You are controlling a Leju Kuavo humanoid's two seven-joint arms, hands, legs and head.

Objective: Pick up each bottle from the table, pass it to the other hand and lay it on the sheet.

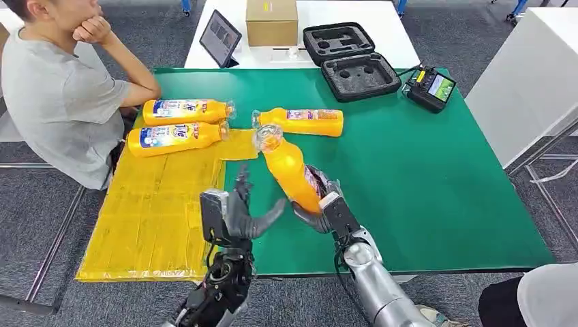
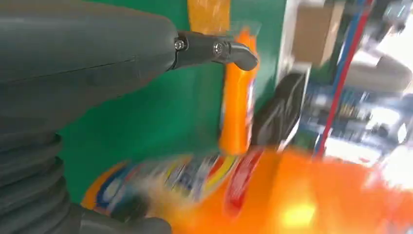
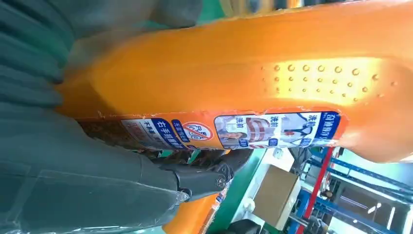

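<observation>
Right hand (image 1: pixel 320 204) is gripping an orange bottle (image 1: pixel 290 170) above the green worktop (image 1: pixel 422 170), tilted toward the yellow sheet (image 1: pixel 157 211); left hand (image 1: pixel 235 211) is hovering beside it, fingers spread, holding nothing.

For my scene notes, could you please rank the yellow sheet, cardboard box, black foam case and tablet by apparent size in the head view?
1. Yellow sheet, by far the largest.
2. Black foam case, lying open.
3. Cardboard box and tablet: these look similar, and the box is cut off by the frame, so I won't rank them.
</observation>
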